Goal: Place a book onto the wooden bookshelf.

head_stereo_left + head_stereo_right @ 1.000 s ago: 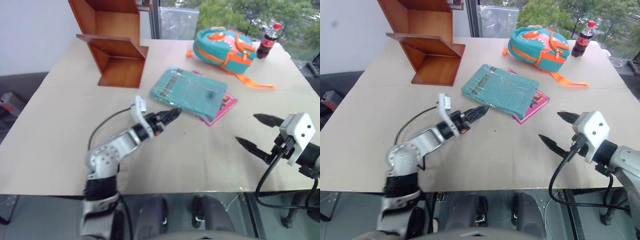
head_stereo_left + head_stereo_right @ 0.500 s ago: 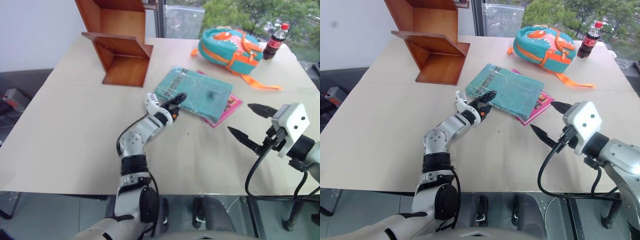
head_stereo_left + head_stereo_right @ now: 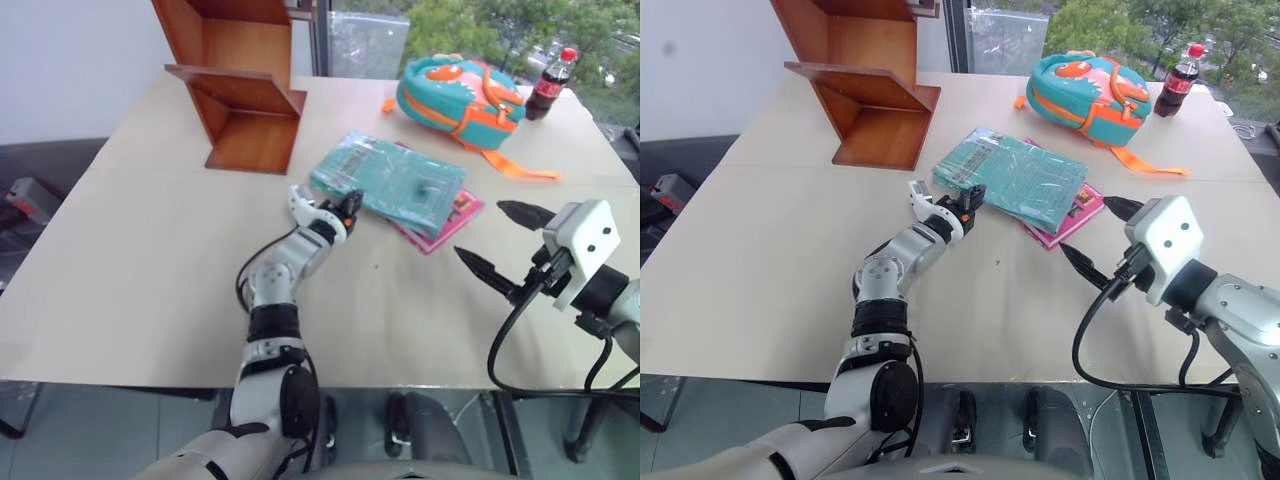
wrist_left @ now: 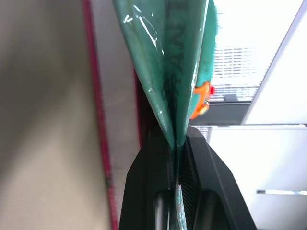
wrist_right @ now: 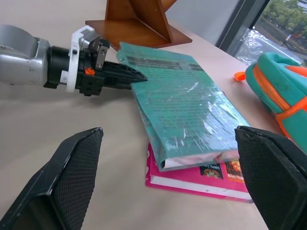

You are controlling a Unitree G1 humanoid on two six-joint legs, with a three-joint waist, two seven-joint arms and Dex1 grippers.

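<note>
The teal-green book [image 3: 395, 183] lies on the table on top of a magenta-pink book [image 3: 458, 209]. My left gripper [image 3: 350, 203] is shut on its near-left corner. In the left wrist view the black fingers [image 4: 151, 191] pinch the book's glossy edge [image 4: 168, 57]. The right wrist view shows that same gripper [image 5: 136, 74] clamped on the book [image 5: 187, 110]. My right gripper [image 3: 482, 232] hovers open to the right of the books, holding nothing. The wooden bookshelf [image 3: 240, 90] stands at the far left of the table, apart from the book.
A teal and orange backpack [image 3: 455, 90] lies at the far side of the table. A cola bottle [image 3: 548, 85] stands beside it at the far right. The beige table [image 3: 130, 250] ends just in front of my arms.
My left gripper reached forward to the book's near corner, rolled, and shut on it. The right gripper stayed open and rose and shifted a little.
</note>
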